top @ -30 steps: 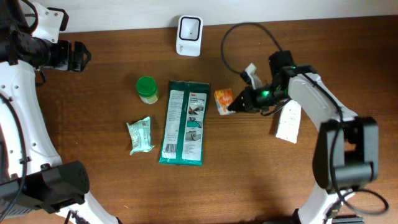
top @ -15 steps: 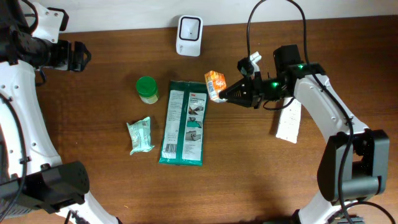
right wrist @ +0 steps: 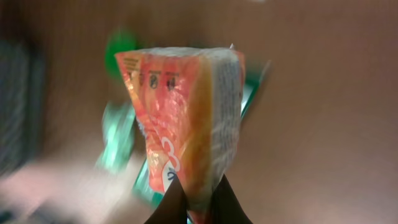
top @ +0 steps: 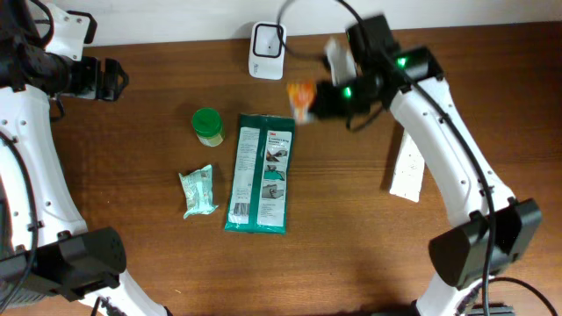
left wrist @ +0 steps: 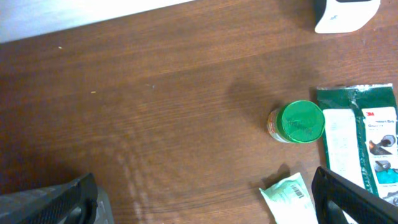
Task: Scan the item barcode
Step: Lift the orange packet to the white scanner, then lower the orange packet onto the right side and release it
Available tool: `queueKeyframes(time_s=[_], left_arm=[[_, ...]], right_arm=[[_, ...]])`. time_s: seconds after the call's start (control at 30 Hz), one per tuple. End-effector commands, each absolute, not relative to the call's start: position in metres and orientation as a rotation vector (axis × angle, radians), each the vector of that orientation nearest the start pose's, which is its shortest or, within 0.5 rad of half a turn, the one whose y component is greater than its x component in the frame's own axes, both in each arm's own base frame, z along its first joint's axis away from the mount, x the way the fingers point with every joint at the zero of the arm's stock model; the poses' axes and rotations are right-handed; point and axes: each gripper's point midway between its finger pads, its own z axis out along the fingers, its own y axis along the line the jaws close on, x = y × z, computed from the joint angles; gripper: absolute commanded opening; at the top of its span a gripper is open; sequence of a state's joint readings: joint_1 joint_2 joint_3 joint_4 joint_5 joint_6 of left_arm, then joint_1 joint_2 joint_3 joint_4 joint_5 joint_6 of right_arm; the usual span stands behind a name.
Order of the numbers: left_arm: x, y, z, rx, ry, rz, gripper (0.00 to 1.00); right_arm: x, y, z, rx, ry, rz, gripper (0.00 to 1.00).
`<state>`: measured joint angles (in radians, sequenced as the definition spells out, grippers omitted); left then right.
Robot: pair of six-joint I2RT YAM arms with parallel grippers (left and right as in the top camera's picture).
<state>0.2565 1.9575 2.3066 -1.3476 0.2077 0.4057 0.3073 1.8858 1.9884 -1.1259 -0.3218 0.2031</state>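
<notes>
My right gripper [top: 318,96] is shut on a small orange packet [top: 301,95] and holds it in the air, just right of and below the white scanner [top: 267,39] at the table's back edge. Seen from the right wrist, the orange packet [right wrist: 186,118] stands up out of the pinched fingers of the right gripper [right wrist: 198,205], with a blurred background. No barcode can be made out on it. My left gripper [top: 110,79] hangs open at the far left, and in its wrist view the left gripper [left wrist: 202,211] has bare wood and the pale green packet between its fingers.
A green-lidded jar [top: 208,125] [left wrist: 297,122], a long green wipes pack [top: 261,172] [left wrist: 367,137] and a pale green packet [top: 198,190] [left wrist: 289,198] lie left of centre. A white flat box [top: 407,171] lies at the right, under the right arm.
The right arm has lifted the orange packet off the table and carried it up and left toward the scanner. The left arm has not moved.
</notes>
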Motion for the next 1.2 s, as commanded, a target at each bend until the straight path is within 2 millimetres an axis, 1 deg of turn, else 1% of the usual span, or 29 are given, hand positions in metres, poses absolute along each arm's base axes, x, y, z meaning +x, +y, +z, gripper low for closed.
queueKeyframes(time_s=[0.0, 0.03, 0.07, 0.13, 0.17, 0.27, 0.33, 0.4, 0.47, 0.5, 0.6, 0.67, 0.73, 0.8, 0.9, 0.93, 0.97, 1.03, 1.1, 1.13, 1.17], left_arm=[[0.456, 0.082, 0.290, 0.291, 2.527, -0.021, 0.99], [0.456, 0.081, 0.290, 0.291, 2.527, -0.021, 0.99], [0.456, 0.081, 0.290, 0.291, 2.527, -0.021, 0.99], [0.456, 0.081, 0.290, 0.291, 2.527, -0.021, 0.99], [0.456, 0.081, 0.290, 0.291, 2.527, -0.021, 0.99], [0.456, 0.082, 0.290, 0.291, 2.527, -0.021, 0.99], [0.456, 0.082, 0.290, 0.291, 2.527, -0.021, 0.99], [0.456, 0.081, 0.290, 0.291, 2.527, -0.021, 0.99], [0.456, 0.082, 0.290, 0.291, 2.527, -0.021, 0.99], [0.456, 0.081, 0.290, 0.291, 2.527, -0.021, 0.99], [0.456, 0.082, 0.290, 0.291, 2.527, -0.021, 0.99], [0.456, 0.081, 0.290, 0.291, 2.527, -0.021, 0.99], [0.456, 0.082, 0.290, 0.291, 2.527, -0.021, 0.99], [0.456, 0.081, 0.290, 0.291, 2.528, -0.021, 0.99], [0.456, 0.081, 0.290, 0.291, 2.527, -0.021, 0.99], [0.456, 0.081, 0.290, 0.291, 2.527, -0.021, 0.99], [0.456, 0.081, 0.290, 0.291, 2.527, -0.021, 0.99], [0.456, 0.081, 0.290, 0.291, 2.527, -0.021, 0.99], [0.456, 0.081, 0.290, 0.291, 2.527, -0.021, 0.99], [0.456, 0.082, 0.290, 0.291, 2.527, -0.021, 0.99], [0.456, 0.081, 0.290, 0.291, 2.527, -0.021, 0.99]], right_arm=[[0.494, 0.156, 0.273, -0.177, 2.385, -0.001, 0.04], [0.511, 0.160, 0.277, -0.218, 2.308, -0.082, 0.04], [0.535, 0.167, 0.276, -0.273, 2.220, -0.183, 0.04], [0.566, 0.176, 0.259, -0.366, 2.132, -0.328, 0.04], [0.583, 0.183, 0.242, -0.433, 2.094, -0.393, 0.04], [0.614, 0.195, 0.205, -0.602, 2.017, -0.504, 0.04], [0.626, 0.206, 0.182, -0.707, 1.972, -0.561, 0.04], [0.632, 0.220, 0.155, -0.879, 1.921, -0.644, 0.04], [0.632, 0.232, 0.138, -0.996, 1.885, -0.691, 0.04], [0.631, 0.237, 0.135, -1.009, 1.877, -0.692, 0.04], [0.631, 0.243, 0.136, -1.005, 1.860, -0.685, 0.04], [0.631, 0.244, 0.136, -1.003, 1.861, -0.682, 0.04], [0.631, 0.250, 0.137, -0.974, 1.868, -0.612, 0.04], [0.630, 0.253, 0.147, -0.878, 1.889, -0.532, 0.04], [0.621, 0.251, 0.179, -0.757, 1.923, -0.419, 0.04], [0.614, 0.248, 0.193, -0.696, 1.948, -0.360, 0.04], [0.605, 0.244, 0.210, -0.598, 1.996, -0.250, 0.04], [0.577, 0.234, 0.239, -0.451, 2.110, 0.027, 0.04], [0.543, 0.220, 0.254, -0.380, 2.237, 0.257, 0.04], [0.526, 0.206, 0.258, -0.300, 2.314, 0.335, 0.04], [0.510, 0.189, 0.257, -0.225, 2.396, 0.385, 0.04]])
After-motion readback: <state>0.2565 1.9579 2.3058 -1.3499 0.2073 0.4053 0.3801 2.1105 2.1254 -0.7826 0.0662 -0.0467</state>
